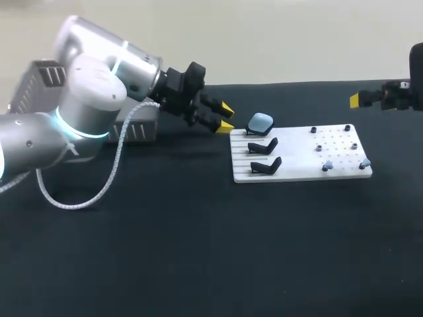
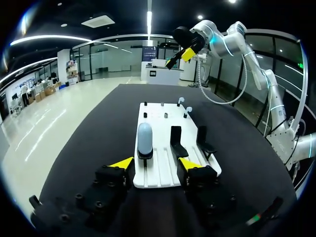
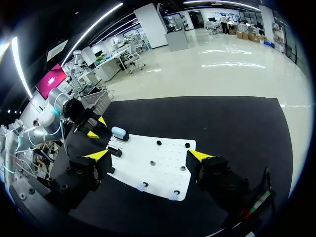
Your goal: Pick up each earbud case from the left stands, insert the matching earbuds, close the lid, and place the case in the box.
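A light blue earbud case point(image 1: 260, 122) sits shut on the rearmost of three black stands at the left end of the white board point(image 1: 301, 158). The other two stands point(image 1: 264, 155) are bare. My left gripper point(image 1: 225, 117) hovers just left of the case, open, with nothing between its fingers. In the left wrist view the case point(image 2: 144, 139) stands a little ahead of the left gripper point(image 2: 155, 164). Small pale earbuds point(image 1: 327, 166) rest at the board's right end. My right gripper point(image 3: 148, 155) hangs open and high over the board point(image 3: 163, 163), at the head view's far right point(image 1: 357, 100).
A grey ribbed box point(image 1: 135, 131) stands at the back left, mostly hidden behind my left arm. Small dark pegs point(image 1: 313, 130) stick up from the board's right half. Bare black tabletop point(image 1: 198, 251) fills the front.
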### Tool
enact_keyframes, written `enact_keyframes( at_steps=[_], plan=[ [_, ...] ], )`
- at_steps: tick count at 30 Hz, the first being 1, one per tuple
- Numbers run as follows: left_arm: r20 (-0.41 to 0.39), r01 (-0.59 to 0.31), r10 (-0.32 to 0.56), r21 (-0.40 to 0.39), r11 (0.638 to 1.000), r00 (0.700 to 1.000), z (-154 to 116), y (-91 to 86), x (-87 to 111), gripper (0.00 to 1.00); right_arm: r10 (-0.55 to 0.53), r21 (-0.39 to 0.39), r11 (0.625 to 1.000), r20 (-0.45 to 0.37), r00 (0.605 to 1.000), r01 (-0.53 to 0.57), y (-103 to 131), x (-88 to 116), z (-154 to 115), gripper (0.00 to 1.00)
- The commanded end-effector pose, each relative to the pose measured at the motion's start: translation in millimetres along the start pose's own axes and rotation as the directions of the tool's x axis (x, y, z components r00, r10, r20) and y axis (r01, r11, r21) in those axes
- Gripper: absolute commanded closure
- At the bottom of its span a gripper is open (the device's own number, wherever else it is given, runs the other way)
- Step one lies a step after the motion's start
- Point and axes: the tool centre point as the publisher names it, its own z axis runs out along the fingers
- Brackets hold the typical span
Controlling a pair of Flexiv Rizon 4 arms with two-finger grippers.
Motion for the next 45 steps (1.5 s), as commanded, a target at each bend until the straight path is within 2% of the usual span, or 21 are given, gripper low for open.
enact_keyframes(
  at_steps=[1, 6, 20, 25, 33, 35, 45],
  plan=[
    [0.001, 0.0, 0.0, 0.027, 1.0, 1.0, 9.1, 11.1, 0.7, 0.36, -0.001, 0.002, 1.0, 0.0, 1.0, 0.001, 0.2, 0.1, -0.5, 0.0],
    [0.005, -0.003, 0.003, 0.047, 0.999, 1.0, 17.7, 16.2, -0.4, 0.33, -0.001, 0.002, 1.0, 0.0, 1.0, 0.001, 0.2, 0.1, -0.5, 0.0],
    [0.022, -0.009, 0.007, 0.093, 0.996, 1.0, 33.8, 19.1, -5.2, 0.33, -0.001, 0.002, 1.0, 0.0, 1.0, 0.001, 0.2, 0.1, -0.5, 0.0],
    [0.04, 0.003, -0.006, 0.094, 0.996, 0.999, 37.8, 17.4, -3.4, 0.41, -0.001, 0.002, 1.0, 0.0, 1.0, 0.001, 0.2, 0.1, -0.5, 0.0],
    [0.056, 0.003, -0.008, 0.102, 0.995, 0.998, 46.7, 12.2, -6.8, 0.45, -0.001, 0.002, 1.0, 0.0, 1.0, 0.001, 0.2, 0.1, -0.5, 0.0],
    [0.057, 0.001, -0.007, 0.102, 0.995, 0.998, 48.0, 10.5, -7.9, 0.5, -0.001, 0.002, 1.0, 0.0, 1.0, 0.001, 0.2, 0.1, -0.5, 0.0],
    [0.051, -0.003, -0.002, 0.095, 0.995, 0.999, 50.2, 8.7, -9.5, 0.51, -0.001, 0.002, 1.0, 0.0, 1.0, 0.001, 0.2, 0.1, -0.5, 0.0]
  ],
)
